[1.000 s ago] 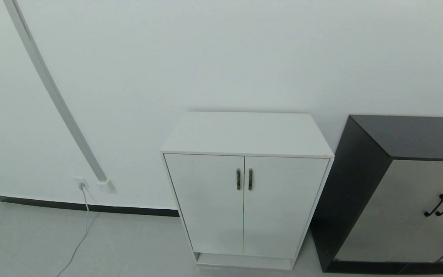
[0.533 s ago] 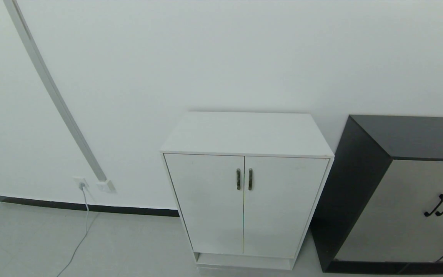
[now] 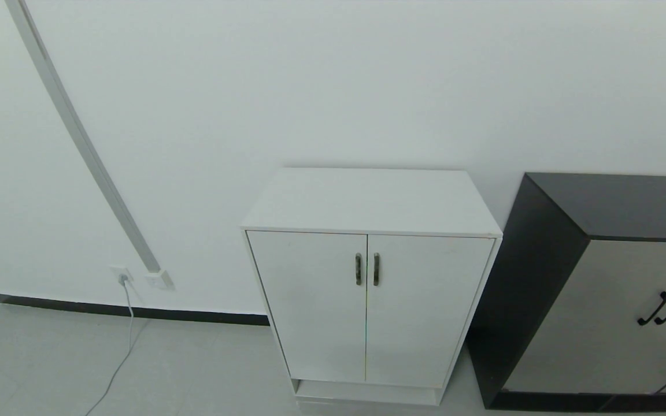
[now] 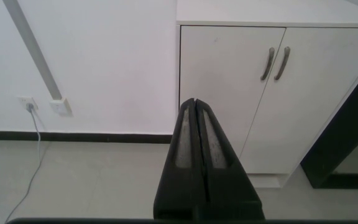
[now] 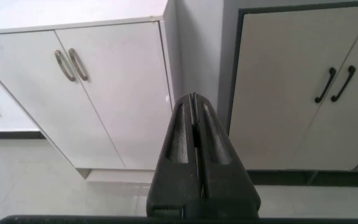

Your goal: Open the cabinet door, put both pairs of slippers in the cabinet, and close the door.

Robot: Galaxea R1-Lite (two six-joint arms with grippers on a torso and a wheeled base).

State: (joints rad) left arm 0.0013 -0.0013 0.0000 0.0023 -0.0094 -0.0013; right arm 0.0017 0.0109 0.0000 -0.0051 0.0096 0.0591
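A white two-door cabinet (image 3: 367, 300) stands against the wall, both doors shut, with two dark vertical handles (image 3: 366, 269) at the middle seam. The left wrist view has the same cabinet (image 4: 272, 93) some way ahead of my left gripper (image 4: 195, 102), whose fingers are pressed together on nothing. My right gripper (image 5: 193, 98) is likewise shut and empty, held back from the cabinet (image 5: 86, 93) and pointing between it and the darker cabinet beside it.
A black cabinet (image 3: 599, 289) with grey doors and black handles (image 3: 662, 307) stands close on the right of the white one. A wall socket (image 3: 120, 274) with a cable (image 3: 119, 352) trailing over the grey tiled floor lies to the left. A slanted conduit (image 3: 73, 133) runs up the wall.
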